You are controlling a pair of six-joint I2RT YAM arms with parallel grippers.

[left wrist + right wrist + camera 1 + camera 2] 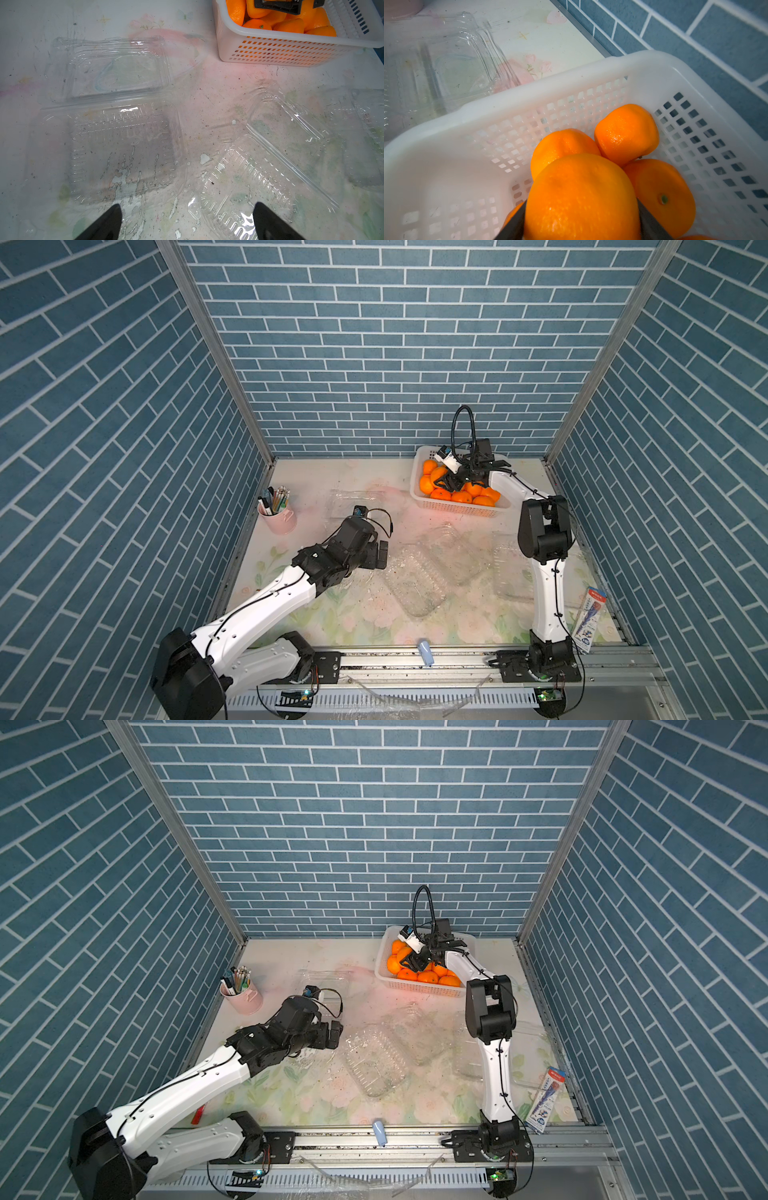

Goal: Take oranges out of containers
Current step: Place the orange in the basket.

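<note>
While the pink cup (277,519) of pens stands at ten o'clock on the table (374,472), the left gripper (187,205) hangs spread wide, holding nothing. The three containers (415,580) lie open and empty around it, at its twelve, three and four o'clock. At one o'clock on the table, well apart from that hand, the white basket (461,510) holds the oranges (461,497). Over it, the right gripper (581,201) pinches the top orange (581,182) between its fingers, with the rest of the heap touching it below.
</note>
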